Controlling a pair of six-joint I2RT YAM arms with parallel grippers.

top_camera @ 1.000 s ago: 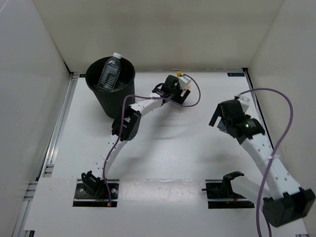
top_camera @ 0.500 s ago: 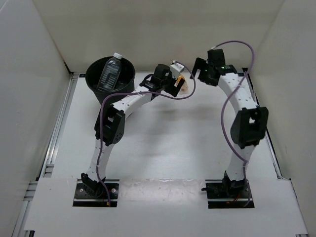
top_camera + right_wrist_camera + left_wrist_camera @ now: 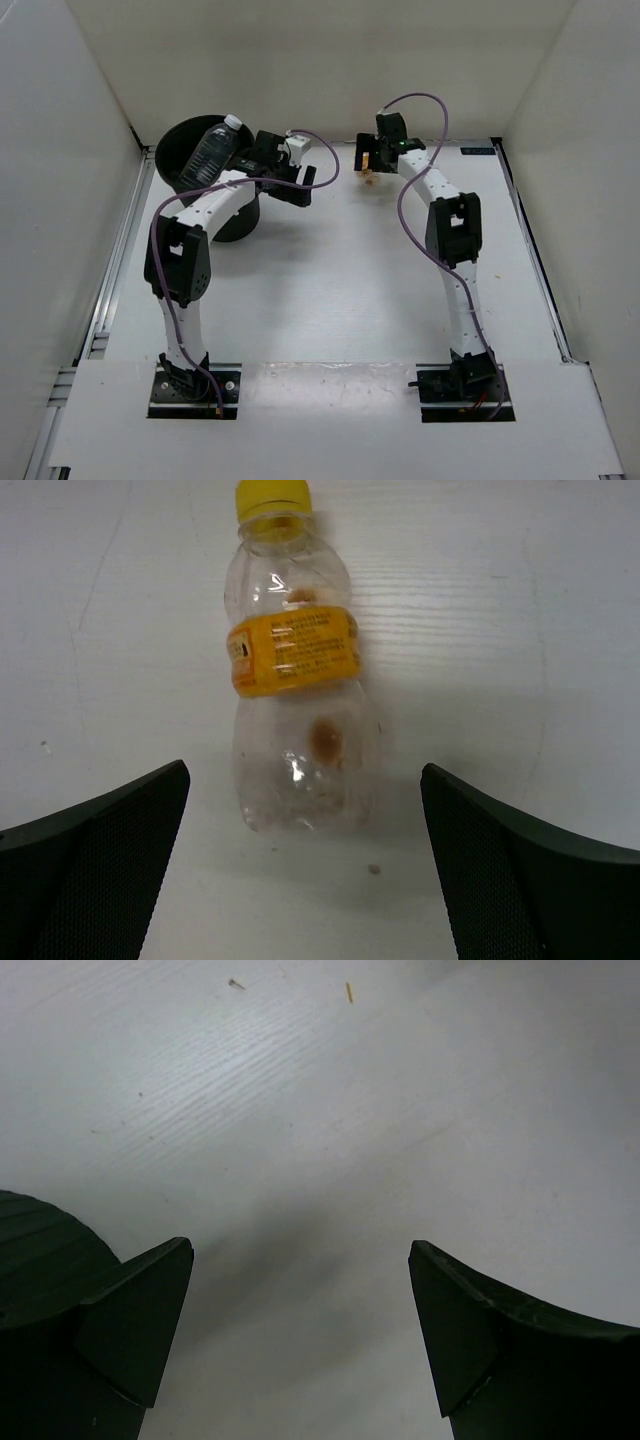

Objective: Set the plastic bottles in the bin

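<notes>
From above, the tapered black bin (image 3: 178,165) stands far left on the white table (image 3: 330,300), with a clear ribbed bottle (image 3: 212,150) leaning inside. The left gripper (image 3: 298,178) hangs just beside the bin; the right gripper (image 3: 366,160) is near the back wall.

Left wrist: dark fingers (image 3: 130,1320) spread wide over the faintly grained tabletop.

Right wrist: wide-spread fingers (image 3: 100,850) flank, without touching, a waisted clear bottle (image 3: 300,750) lying flat, with a yellow cap and an orange label.

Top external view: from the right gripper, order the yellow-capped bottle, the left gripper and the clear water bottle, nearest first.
1. Yellow-capped bottle, lying on the table just ahead of the open right gripper.
2. Left gripper, to the left, open, beside the black bin.
3. Clear water bottle, farthest left, leaning inside that bin.
</notes>
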